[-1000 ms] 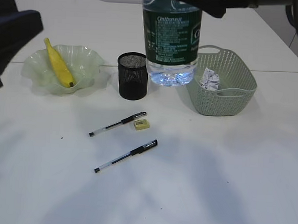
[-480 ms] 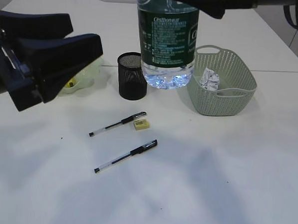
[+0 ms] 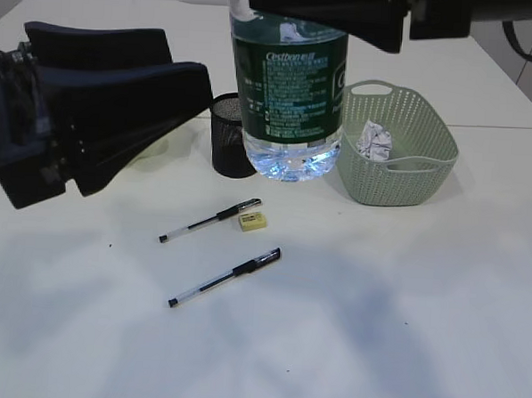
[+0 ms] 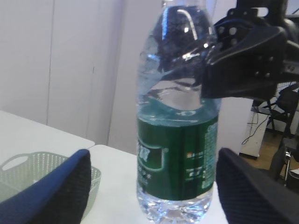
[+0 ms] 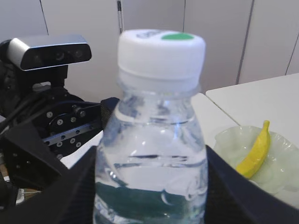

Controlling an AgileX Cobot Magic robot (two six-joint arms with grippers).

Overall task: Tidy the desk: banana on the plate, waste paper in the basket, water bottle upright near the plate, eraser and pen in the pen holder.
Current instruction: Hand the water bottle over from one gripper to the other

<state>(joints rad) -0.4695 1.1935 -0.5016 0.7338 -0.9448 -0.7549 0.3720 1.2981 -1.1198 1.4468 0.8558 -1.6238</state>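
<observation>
Gripping the upright bottle (image 3: 289, 93) near its shoulder, the right fingers (image 5: 74, 196) hold it above the worktop (image 3: 376, 303); the left fingers (image 4: 70, 186) stand spread apart, empty.

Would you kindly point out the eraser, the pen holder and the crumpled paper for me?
eraser (image 3: 252, 221), exterior view, centre of its top face.
pen holder (image 3: 224, 143), exterior view, visible left part of the mesh wall.
crumpled paper (image 3: 373, 140), exterior view, middle of the wad inside the basket.
</observation>
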